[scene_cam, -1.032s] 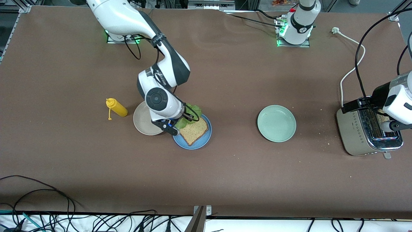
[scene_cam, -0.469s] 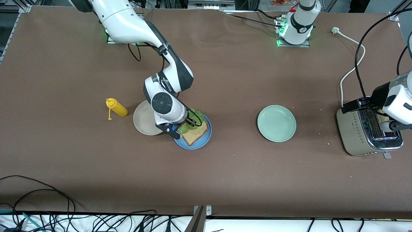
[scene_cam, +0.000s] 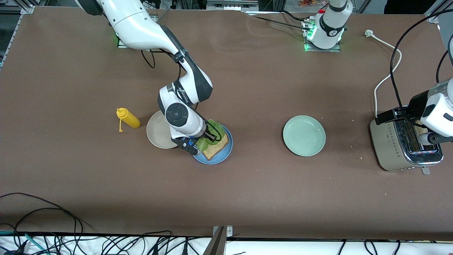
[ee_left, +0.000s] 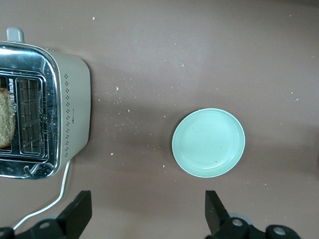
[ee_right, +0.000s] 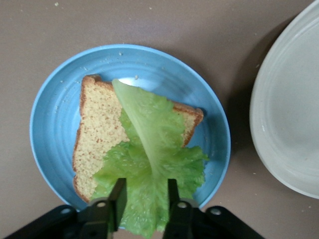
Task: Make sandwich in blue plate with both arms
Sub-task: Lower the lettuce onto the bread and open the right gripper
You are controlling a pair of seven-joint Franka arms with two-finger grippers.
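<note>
**Lettuce set down on the toast**

Since a second ago the right arm has lowered over the blue plate (scene_cam: 221, 156), and its fingers have begun to part.

On that plate lies one slice of toast (ee_right: 102, 130), with a lettuce leaf (ee_right: 152, 164) draped across it and overhanging its edge. The right gripper (ee_right: 145, 195) sits low over the plate's rim; its fingers stand narrowly apart on either side of the leaf's end, and they have let go of it.

A beige plate (scene_cam: 157, 132) lies just beside the blue one, toward the right arm's end of the worktop (scene_cam: 247, 191), with a yellow squeeze bottle (scene_cam: 128, 119) near it. A mint-green plate (scene_cam: 304, 135) lies well apart, toward the left arm's end. There the left gripper (ee_left: 144, 211) hangs over the worktop between that plate and a toaster (scene_cam: 403, 145), fingers spread wide and holding nothing. A slice of toast (ee_left: 5, 119) stands in the toaster's slot.
</note>
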